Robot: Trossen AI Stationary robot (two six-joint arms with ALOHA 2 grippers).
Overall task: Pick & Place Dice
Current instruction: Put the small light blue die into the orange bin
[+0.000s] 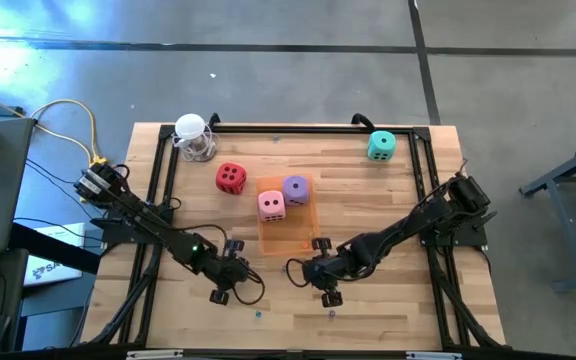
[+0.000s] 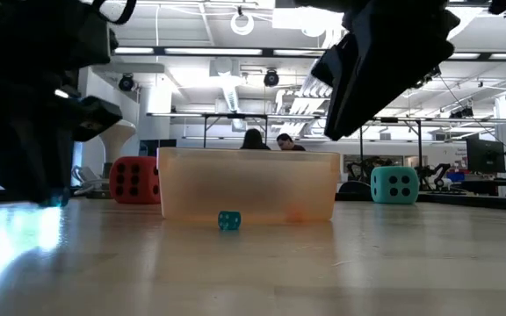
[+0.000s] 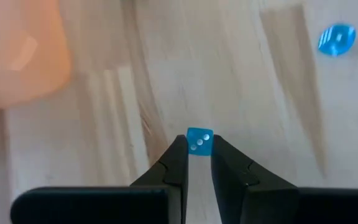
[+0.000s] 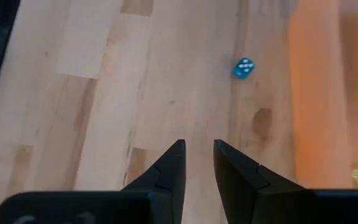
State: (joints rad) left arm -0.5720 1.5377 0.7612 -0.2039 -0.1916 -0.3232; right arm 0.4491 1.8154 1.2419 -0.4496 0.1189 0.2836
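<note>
Left wrist view shows your left gripper (image 3: 198,155) nipping a tiny blue die (image 3: 199,140); right gripper (image 4: 199,155) empty, slightly apart. Pink (image 1: 271,204) and purple (image 1: 295,189) dice sit in the tray (image 1: 286,235); red (image 1: 231,178) and teal (image 1: 381,146) remain outside.

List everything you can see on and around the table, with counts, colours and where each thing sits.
Tray: one, translucent orange, table centre.
Pink die: one, in the tray.
Purple die: one, in the tray beside the pink.
Red die: one, on the table left of the tray.
Teal die: one, far right corner.
Small dice: four seen, bluish; one in the left gripper, three on the near table.
Round thing: one, white, far left edge.
Table: one, pale wood.
People: two, in the room behind.
Left gripper: shut on a small die.
Right gripper: slightly open, empty, near the tray.
</note>
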